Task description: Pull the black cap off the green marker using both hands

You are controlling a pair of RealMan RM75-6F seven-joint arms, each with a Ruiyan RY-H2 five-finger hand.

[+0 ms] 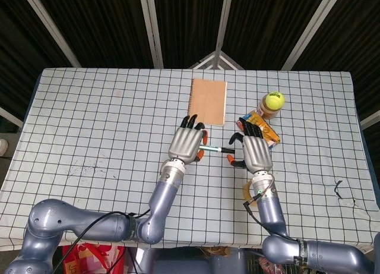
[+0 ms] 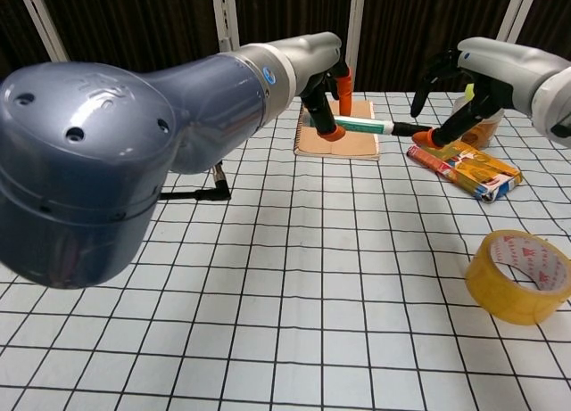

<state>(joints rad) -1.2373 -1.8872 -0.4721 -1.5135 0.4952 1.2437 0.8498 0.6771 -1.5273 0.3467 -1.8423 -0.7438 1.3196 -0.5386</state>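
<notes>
Checkered table (image 2: 268, 277); left hand (image 1: 187, 142) grips green marker (image 2: 361, 125) level, right hand (image 1: 253, 149) is open at black cap (image 2: 409, 127).

Left arm (image 1: 89, 223): glossy blue-grey metallic shell in rounded, bulbous segments; small dark screw holes dot the large shoulder housing in the chest view. A black cable runs along the forearm. Silver ringed wrist collar below the hand.

Left hand (image 1: 187, 143): brushed silver-grey back plate, black fingers (image 1: 189, 122), orange pads at the tips.

Right arm (image 1: 309, 256): same blue-grey shell, slimmer forearm, a black band near the elbow. Thin black cable looped at the wrist, beside a small green light.

Right hand (image 1: 254, 150): silver back plate, black fingers (image 1: 248, 129), orange tips.
</notes>
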